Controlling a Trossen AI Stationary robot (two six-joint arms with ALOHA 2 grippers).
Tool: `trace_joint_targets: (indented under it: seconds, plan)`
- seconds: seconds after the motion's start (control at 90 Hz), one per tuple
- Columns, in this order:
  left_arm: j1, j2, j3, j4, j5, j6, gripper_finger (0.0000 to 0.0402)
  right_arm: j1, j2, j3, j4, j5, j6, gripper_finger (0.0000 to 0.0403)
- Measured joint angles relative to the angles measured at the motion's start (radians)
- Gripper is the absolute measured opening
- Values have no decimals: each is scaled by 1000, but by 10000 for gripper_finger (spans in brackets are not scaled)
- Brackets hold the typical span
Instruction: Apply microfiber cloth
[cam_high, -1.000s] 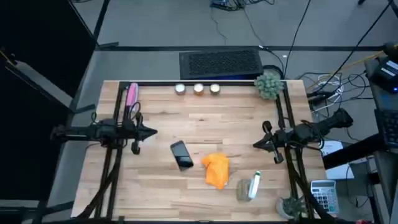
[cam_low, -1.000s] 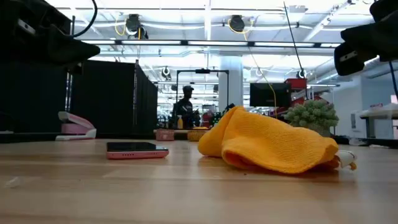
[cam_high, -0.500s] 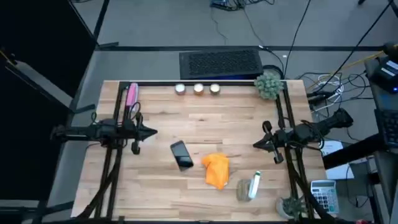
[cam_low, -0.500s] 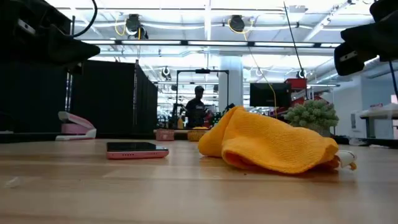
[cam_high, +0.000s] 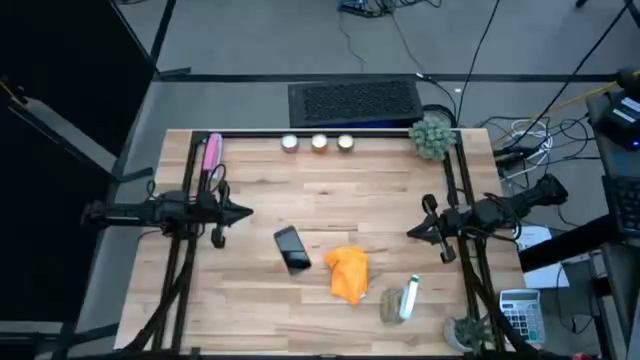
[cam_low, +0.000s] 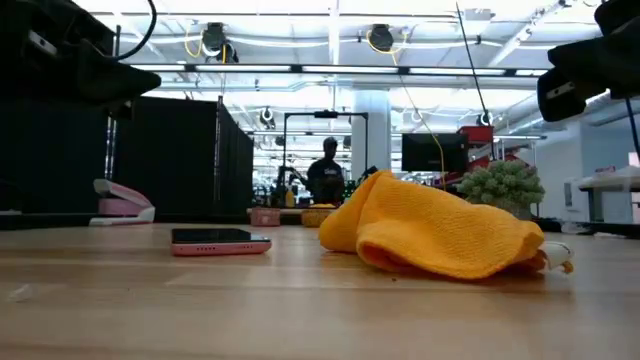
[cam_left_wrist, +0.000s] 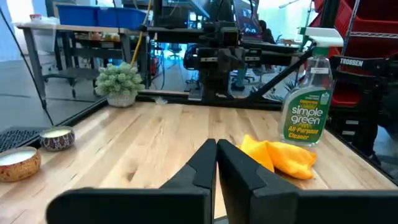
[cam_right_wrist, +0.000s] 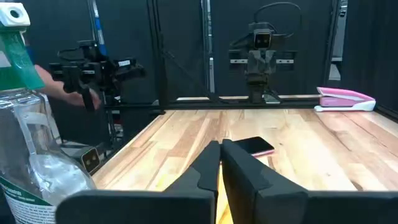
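The orange microfiber cloth (cam_high: 348, 273) lies crumpled on the wooden table near its front edge; it also shows in the low view (cam_low: 435, 235) and the left wrist view (cam_left_wrist: 280, 157). The pink phone (cam_high: 291, 247) lies flat just left of it. My left gripper (cam_high: 247, 212) hovers shut over the table's left side, pointing right. My right gripper (cam_high: 410, 231) hovers shut over the right side, pointing left. Neither touches anything.
A spray bottle (cam_high: 407, 298) stands right of the cloth by a small pot (cam_high: 388, 305). A pink stapler (cam_high: 211, 155) sits far left, three small bowls (cam_high: 318, 142) and a plant (cam_high: 432, 134) along the far edge. A person (cam_low: 327, 180) stands in the room behind.
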Motion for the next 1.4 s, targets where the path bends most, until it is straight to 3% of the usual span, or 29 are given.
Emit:
trace_joint_targets:
  seconds: [0.978,1.067,1.222,1.4]
  plan:
    - [-1,9,38,14,4,-70,0,0,0,0,0,0,0,0]
    - [-1,53,104,25,-23,-23,0,0,0,0,0,0,0,0]
    - [-1,216,236,-140,-74,-4,0,0,0,0,0,0,0,0]
    - [-1,439,374,-369,-102,-169,0,0,0,0,0,0,-10,0]
